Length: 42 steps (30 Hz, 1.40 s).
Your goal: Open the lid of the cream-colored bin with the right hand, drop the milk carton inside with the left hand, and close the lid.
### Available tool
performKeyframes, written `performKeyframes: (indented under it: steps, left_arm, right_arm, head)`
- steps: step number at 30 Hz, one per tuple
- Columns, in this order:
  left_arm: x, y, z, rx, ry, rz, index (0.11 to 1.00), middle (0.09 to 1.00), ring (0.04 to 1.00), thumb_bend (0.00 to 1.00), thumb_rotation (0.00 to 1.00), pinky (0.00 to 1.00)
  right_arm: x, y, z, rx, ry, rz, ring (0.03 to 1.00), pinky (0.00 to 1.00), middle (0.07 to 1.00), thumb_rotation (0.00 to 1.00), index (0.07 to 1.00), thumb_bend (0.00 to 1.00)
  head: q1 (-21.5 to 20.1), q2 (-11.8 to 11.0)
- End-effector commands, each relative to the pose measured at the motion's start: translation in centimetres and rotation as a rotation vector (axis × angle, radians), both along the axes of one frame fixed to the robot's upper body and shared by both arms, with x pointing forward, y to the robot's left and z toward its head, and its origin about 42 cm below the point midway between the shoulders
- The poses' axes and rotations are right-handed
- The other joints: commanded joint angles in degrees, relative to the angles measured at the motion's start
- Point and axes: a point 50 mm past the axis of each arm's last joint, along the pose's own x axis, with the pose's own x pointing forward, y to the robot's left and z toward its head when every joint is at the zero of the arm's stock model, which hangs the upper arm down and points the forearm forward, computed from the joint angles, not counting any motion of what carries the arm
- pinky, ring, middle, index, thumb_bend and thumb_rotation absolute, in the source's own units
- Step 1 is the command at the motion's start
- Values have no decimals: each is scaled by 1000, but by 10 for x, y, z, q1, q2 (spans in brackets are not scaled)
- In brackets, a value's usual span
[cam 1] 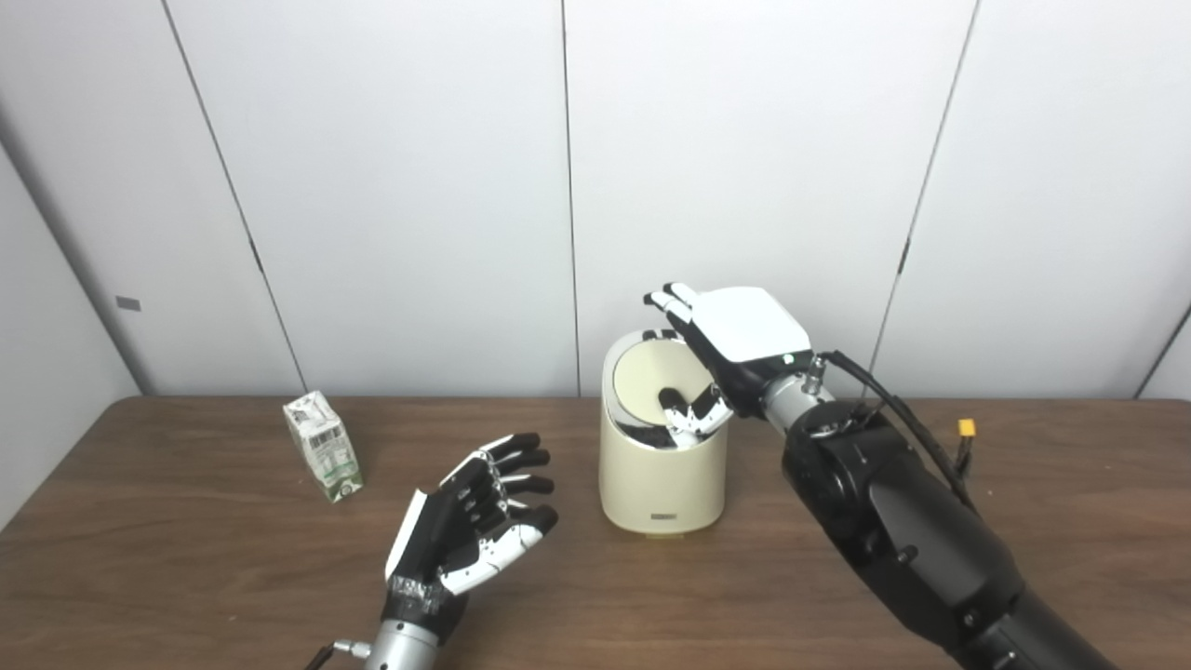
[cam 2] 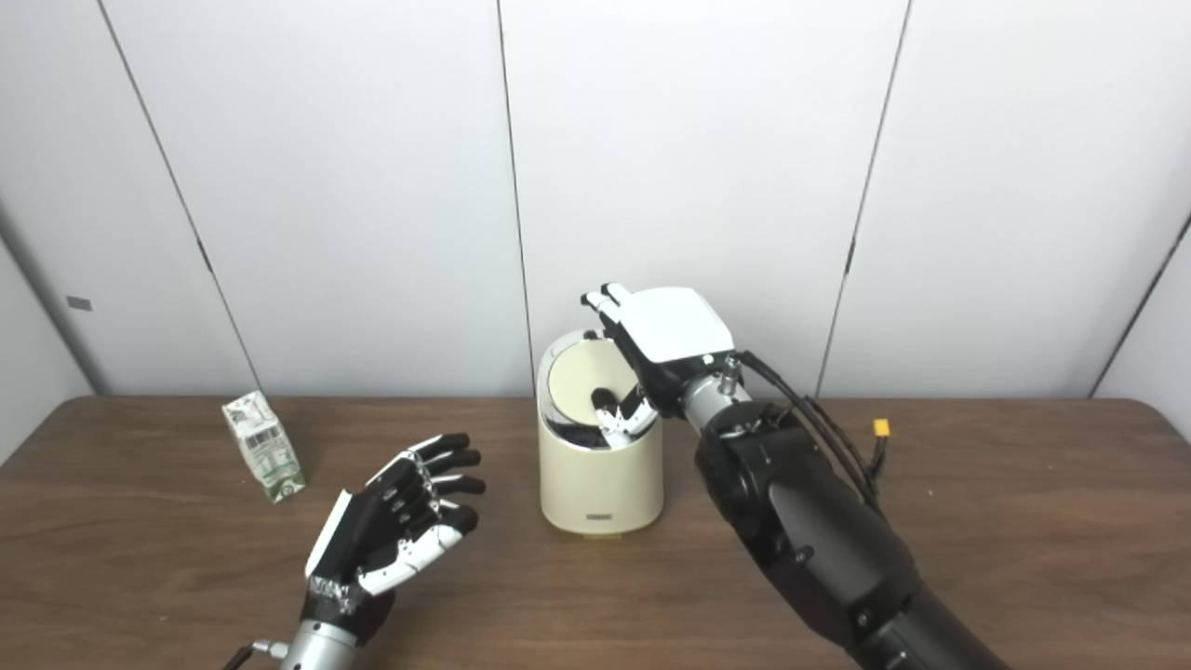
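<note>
The cream-colored bin (cam 1: 661,484) stands at the middle of the wooden table (cam 1: 186,558). Its round lid (cam 1: 647,377) is shut, lying flush in the shiny rim. My right hand (cam 1: 735,340) is at the bin's top: its fingers reach over the lid's upper edge and its thumb rests on the lid's face, pinching the lid. The milk carton (cam 1: 323,447), white and green, stands upright on the table at the left. My left hand (cam 1: 475,526) is open and empty, palm facing right, between the carton and the bin, touching neither.
The right forearm (cam 1: 893,521) reaches across the table's right half, with black cables and a small yellow connector (cam 1: 967,428) hanging beside it. White wall panels stand just behind the table's far edge.
</note>
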Motion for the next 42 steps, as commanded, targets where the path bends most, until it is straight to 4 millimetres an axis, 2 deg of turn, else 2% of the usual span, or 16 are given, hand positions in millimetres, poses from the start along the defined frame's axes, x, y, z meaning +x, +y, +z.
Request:
performKeyframes:
  steps: [1,5,8,10,12,18,25,28,33,36,40,42]
  left_arm:
    - [5,-1,20,-5,-75,-8,808,757,675,684,218,501]
    - [6,-1,19,-7,-79,-12,808,754,673,681,209,495]
    - [6,-1,19,-6,-78,-15,808,756,676,679,204,495]
    - [6,-1,19,-4,-76,-12,804,755,674,684,214,496]
    - [6,-1,19,-10,-74,-13,803,754,674,686,213,498]
    - [7,-1,17,-5,-75,-15,804,754,679,678,204,501]
    - [7,-2,17,-11,-72,-17,807,755,677,679,202,499]
    - [6,-1,17,-6,-71,-12,804,753,674,680,204,496]
    - [7,0,17,4,-74,-8,799,752,672,679,208,496]
    - [7,0,16,-6,-74,-14,797,749,668,669,184,493]
    - [6,0,16,-3,-71,-14,802,752,672,671,189,497]
    - [6,0,16,-2,-68,-10,799,750,670,675,186,500]
  right_arm:
    - [10,-15,-9,-51,38,-66,903,759,963,256,943,957]
    - [8,-19,-8,18,21,-68,882,751,949,273,933,924]
    - [7,-23,-7,116,9,-58,847,706,922,286,905,920]
    - [6,-26,-4,191,24,-57,861,726,927,285,905,893]
    - [6,-29,0,262,31,-58,862,728,924,290,903,889]
    - [7,-40,14,430,6,-55,815,627,883,318,879,898]
    - [2,-57,33,661,-40,-82,817,641,897,279,886,857]
    - [2,-64,34,721,-71,-81,796,611,876,303,882,825]
    - [-1,-78,27,860,-71,-34,807,649,871,304,873,780]
    - [-11,-87,17,884,-70,-40,808,660,866,377,877,751]
    - [-27,-98,-4,917,-54,-41,792,617,865,414,875,764]
    - [-34,-102,-19,980,-26,-11,809,655,851,376,864,786]
  head:
    - [1,1]
    - [1,1]
    - [-1,-1]
    - [-1,-1]
    - [-1,-1]
    - [-1,-2]
    - [-1,-2]
    - [-2,-2]
    - [-2,-2]
    - [-3,-2]
    - [-4,-2]
    - [-4,-2]
